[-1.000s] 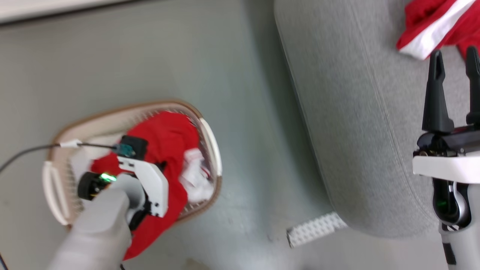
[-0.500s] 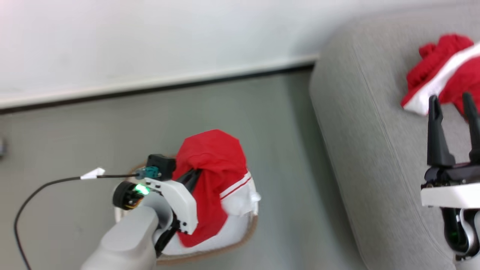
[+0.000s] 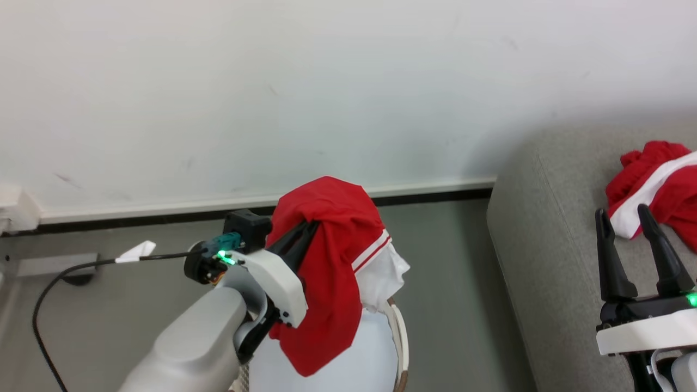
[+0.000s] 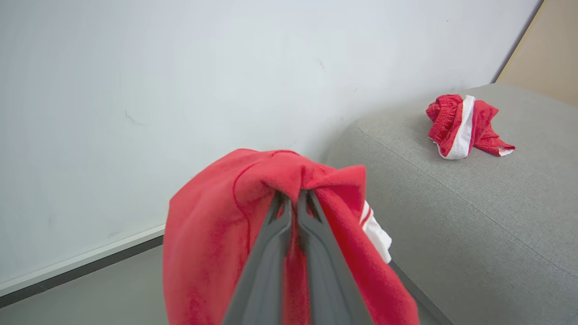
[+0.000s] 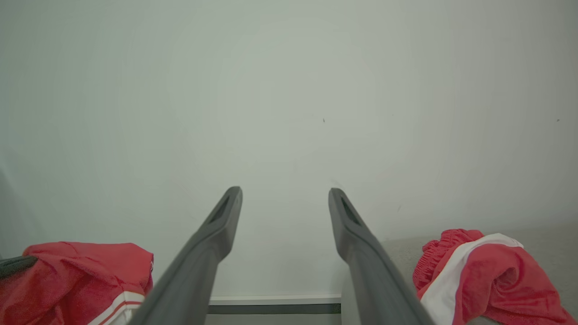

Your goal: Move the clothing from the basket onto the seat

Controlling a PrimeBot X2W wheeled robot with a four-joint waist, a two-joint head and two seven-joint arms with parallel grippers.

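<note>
The left fingers [image 3: 297, 239], pressed together, pinch a red garment [image 3: 332, 272] hanging above the basket [image 3: 399, 335]. Seemingly the carrying step: next, swing it right over the sofa [image 3: 550, 261] and release. Right fingers [image 3: 610, 261] stand spread, empty.

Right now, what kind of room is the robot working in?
Probably a living room, or a mock-up of one: a grey fabric sofa beside a plain white wall, a laundry basket on the grey floor.
</note>
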